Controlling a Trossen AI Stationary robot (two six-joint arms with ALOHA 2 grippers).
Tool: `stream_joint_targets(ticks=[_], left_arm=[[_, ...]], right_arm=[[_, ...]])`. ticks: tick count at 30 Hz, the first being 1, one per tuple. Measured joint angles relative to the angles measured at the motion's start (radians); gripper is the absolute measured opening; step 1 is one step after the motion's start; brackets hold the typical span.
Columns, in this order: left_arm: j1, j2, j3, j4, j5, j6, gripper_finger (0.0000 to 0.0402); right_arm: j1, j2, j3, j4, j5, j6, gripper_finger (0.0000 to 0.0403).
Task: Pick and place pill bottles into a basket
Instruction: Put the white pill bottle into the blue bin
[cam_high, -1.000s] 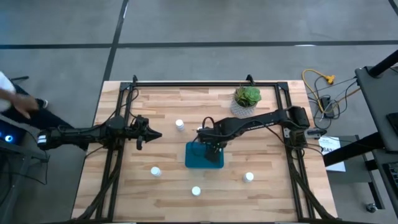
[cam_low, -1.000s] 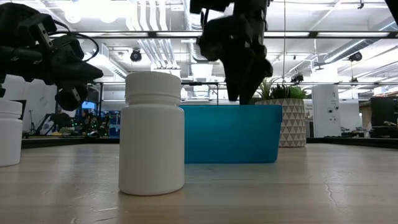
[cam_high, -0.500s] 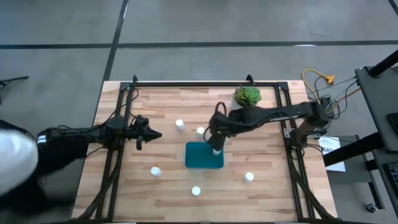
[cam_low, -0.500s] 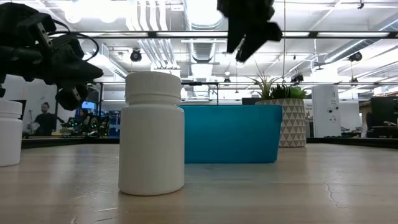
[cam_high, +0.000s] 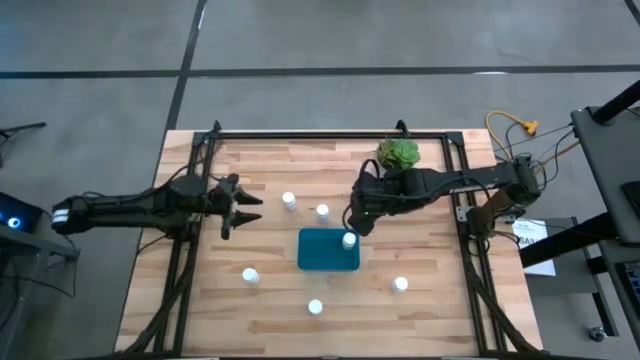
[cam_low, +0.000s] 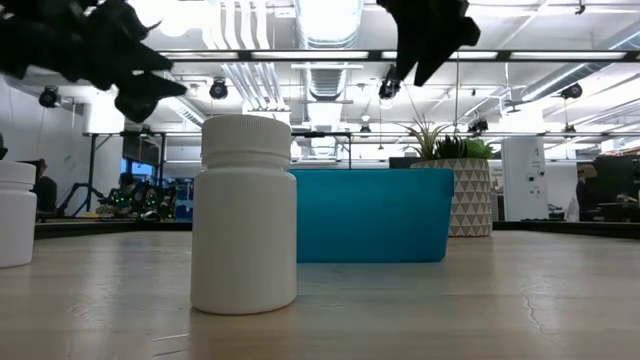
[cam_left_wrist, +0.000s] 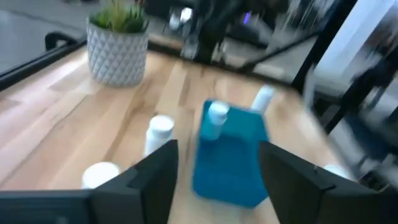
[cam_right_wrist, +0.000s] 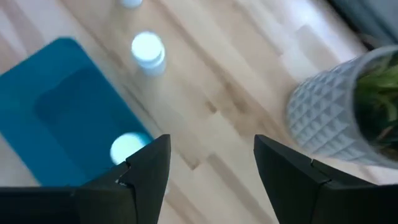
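Overhead, the right gripper (cam_high: 357, 222) hangs spread and empty just behind the teal basket (cam_high: 322, 250), where one pill bottle (cam_high: 349, 240) stands in a corner; five other bottles (cam_high: 289, 201) are scattered on the counter (cam_high: 270, 310). The left gripper (cam_high: 243, 205) rises, fingers apart, well left of the basket. At counter level, a bottle (cam_low: 245, 213) stands in front of the basket (cam_low: 370, 215).

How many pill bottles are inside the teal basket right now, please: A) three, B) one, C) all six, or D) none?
B: the high view shows a single pill bottle in a corner of the basket; the other five stand on the table outside it.
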Motion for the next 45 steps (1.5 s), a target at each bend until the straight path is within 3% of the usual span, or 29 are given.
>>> stream_joint_targets(ticks=[7,15,21,28,39,45], left_arm=[[0.019,0.235,0.215,-0.078,-0.025,0.176,0.0247],[0.092,0.496,0.435,-0.373,-0.003,0.312,0.0250],[0.134,0.660,0.533,-0.400,0.010,0.372,0.0250],[0.188,0.805,0.603,-0.484,0.010,0.445,0.0255],[0.195,0.917,0.693,-0.561,0.010,0.520,0.0318],[0.195,0.990,0.728,-0.598,-0.019,0.532,0.0322]], right_arm=[[0.044,-0.095,-0.110,0.029,0.071,0.043,0.0224],[0.087,-0.335,-0.406,0.198,0.067,0.205,0.0214],[0.089,-0.476,-0.546,0.294,0.062,0.248,0.0197],[0.089,-0.561,-0.604,0.294,0.039,0.228,0.0183],[0.089,-0.597,-0.674,0.289,0.036,0.190,0.0178],[0.088,-0.599,-0.675,0.288,0.044,0.154,0.0171]])
